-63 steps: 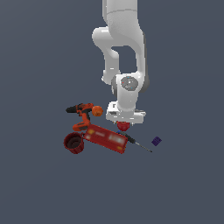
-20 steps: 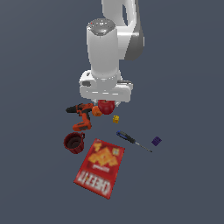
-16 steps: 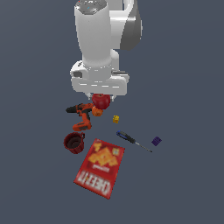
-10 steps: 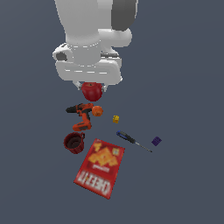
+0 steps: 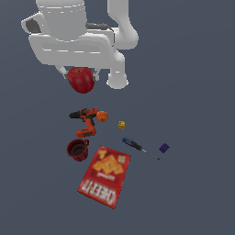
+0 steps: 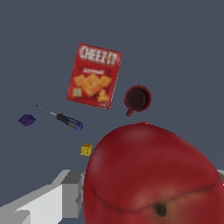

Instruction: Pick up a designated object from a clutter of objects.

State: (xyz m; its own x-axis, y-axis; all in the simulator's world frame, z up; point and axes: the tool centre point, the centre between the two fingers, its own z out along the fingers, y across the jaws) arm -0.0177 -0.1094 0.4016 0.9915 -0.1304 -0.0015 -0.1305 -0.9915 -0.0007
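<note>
The glossy red apple (image 5: 81,79) hangs high above the floor, held between the fingers of my gripper (image 5: 81,74), which is shut on it. In the wrist view the apple (image 6: 151,175) fills the near field, dimple facing the camera, with one grey finger (image 6: 65,194) beside it. Far below lies the clutter: orange-black drill (image 5: 85,121), small orange ball (image 5: 102,117), dark red mug (image 5: 77,149), Cheez-It box (image 5: 104,176), blue-handled screwdriver (image 5: 137,147), yellow cube (image 5: 121,125) and purple cube (image 5: 164,148). The drill and ball are hidden behind the apple in the wrist view.
The mug (image 6: 137,98), cracker box (image 6: 93,75), screwdriver (image 6: 63,119), purple cube (image 6: 27,120) and yellow cube (image 6: 86,149) lie spread on a plain dark grey floor. The arm's white body fills the upper part of the exterior view.
My gripper has risen steadily with the apple in it, from just above the drill to well above the clutter. The cracker box lies flat, farther toward the front than three seconds ago.
</note>
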